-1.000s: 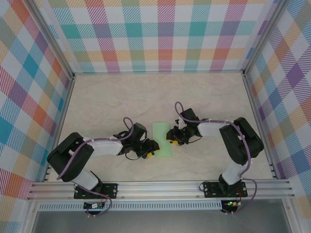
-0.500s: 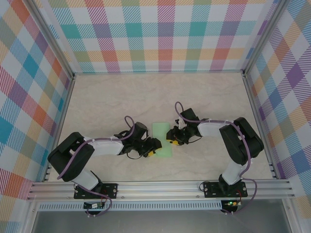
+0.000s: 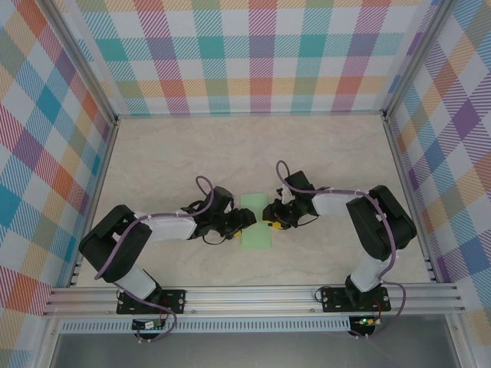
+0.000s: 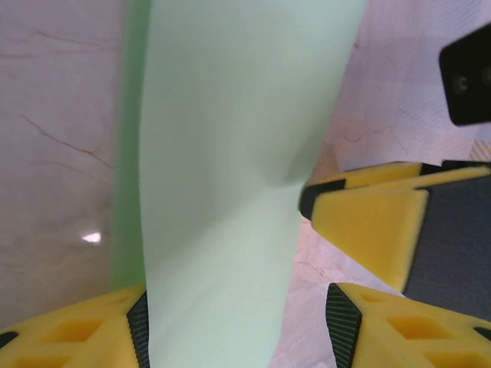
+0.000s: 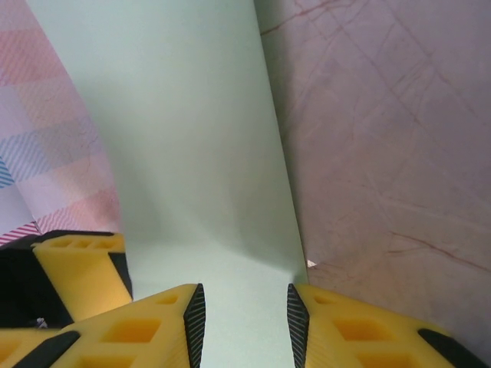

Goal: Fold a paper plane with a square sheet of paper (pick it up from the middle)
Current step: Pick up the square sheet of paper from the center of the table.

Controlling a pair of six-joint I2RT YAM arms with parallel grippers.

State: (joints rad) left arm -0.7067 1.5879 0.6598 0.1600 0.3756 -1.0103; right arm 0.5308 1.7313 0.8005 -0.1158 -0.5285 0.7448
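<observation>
- Left claw [image 4: 239, 326]: jaws wide; paper sheet [image 3: 257, 234] runs up between its fingers, ungripped.
- Right claw [image 5: 242, 314]: part open astride the paper sheet; no clamp evident.
- Judgement: light, floppy, creases readily; pinch mid-edge.

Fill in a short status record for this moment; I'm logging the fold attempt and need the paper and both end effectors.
paper: pale green sheet of paper on the table, a narrow rectangle from above, not a square
left end effector: at the sheet's left edge, jaws apart, sheet between them with a gap to one pad
right end effector: at the sheet's right edge, jaws apart, green showing in the gap
spacing: the two end effectors face each other across the sheet
plane: no dart shape yet
</observation>
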